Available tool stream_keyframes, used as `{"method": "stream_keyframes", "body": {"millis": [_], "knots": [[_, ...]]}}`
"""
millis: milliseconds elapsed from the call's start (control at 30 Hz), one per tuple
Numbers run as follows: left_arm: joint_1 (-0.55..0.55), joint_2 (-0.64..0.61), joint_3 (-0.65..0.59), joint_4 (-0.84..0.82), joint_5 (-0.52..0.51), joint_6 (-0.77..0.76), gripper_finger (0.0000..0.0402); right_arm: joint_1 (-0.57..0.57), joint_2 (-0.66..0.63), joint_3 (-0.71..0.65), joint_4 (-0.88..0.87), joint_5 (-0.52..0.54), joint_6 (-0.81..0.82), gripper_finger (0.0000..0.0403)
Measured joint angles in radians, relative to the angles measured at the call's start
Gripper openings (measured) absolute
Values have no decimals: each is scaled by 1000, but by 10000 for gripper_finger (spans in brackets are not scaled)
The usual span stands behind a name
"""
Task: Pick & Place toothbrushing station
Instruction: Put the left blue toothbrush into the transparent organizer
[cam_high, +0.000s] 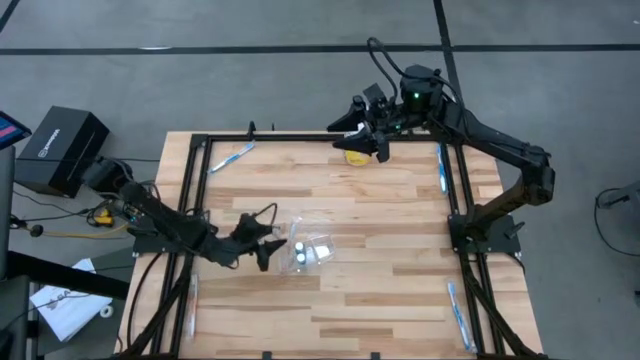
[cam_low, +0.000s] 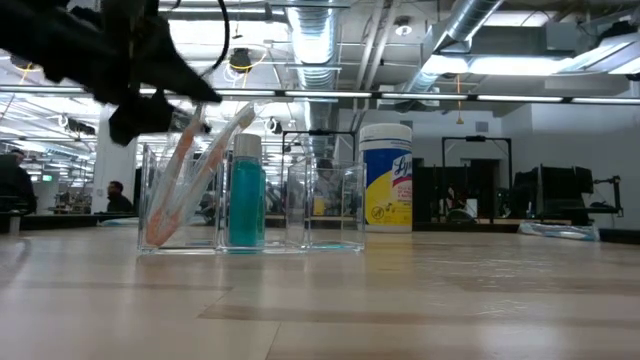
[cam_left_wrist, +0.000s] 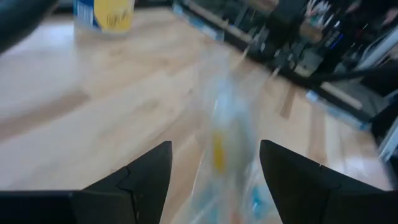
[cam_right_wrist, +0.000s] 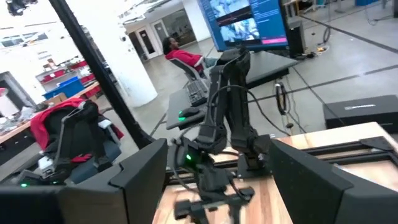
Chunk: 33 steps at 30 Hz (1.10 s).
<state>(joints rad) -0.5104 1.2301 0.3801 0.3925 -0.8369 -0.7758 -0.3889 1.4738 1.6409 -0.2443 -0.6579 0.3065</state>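
1. Your left gripper (cam_high: 268, 243) is standing open just beside the clear organizer (cam_high: 310, 250), mid-table.
2. A toothbrush (cam_low: 190, 175) is leaning and a teal bottle is standing upright inside it.
3. Your right gripper (cam_high: 362, 140) is waiting open near the wipes canister (cam_high: 356, 155).

Toothbrush (cam_low: 190, 175) in organizer (cam_low: 250, 200)

The high view looks straight down on the whole table (cam_high: 400, 250). The low view faces level across it, close to the clear organizer (cam_low: 250, 195), which the left wrist view shares.
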Motion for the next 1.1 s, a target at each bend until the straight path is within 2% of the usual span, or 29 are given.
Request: {"method": "stream_keyframes", "body": {"millis": [300,533,767,867,967,1100], "knots": [[78,-325,0,14,-14,222,237,-42,0,0,26,-34,15,269],[141,-577,0,6,-146,465,237,-62,0,0,81,-34,40,269],[214,-720,1,-49,-267,510,237,-73,0,0,154,-53,70,269],[243,-742,35,-210,-281,469,233,-76,0,0,180,-75,72,269],[291,-734,115,-510,-261,328,225,-93,0,0,181,-97,72,269],[430,-665,260,-979,-90,96,217,-128,0,0,190,-135,72,269]]}}
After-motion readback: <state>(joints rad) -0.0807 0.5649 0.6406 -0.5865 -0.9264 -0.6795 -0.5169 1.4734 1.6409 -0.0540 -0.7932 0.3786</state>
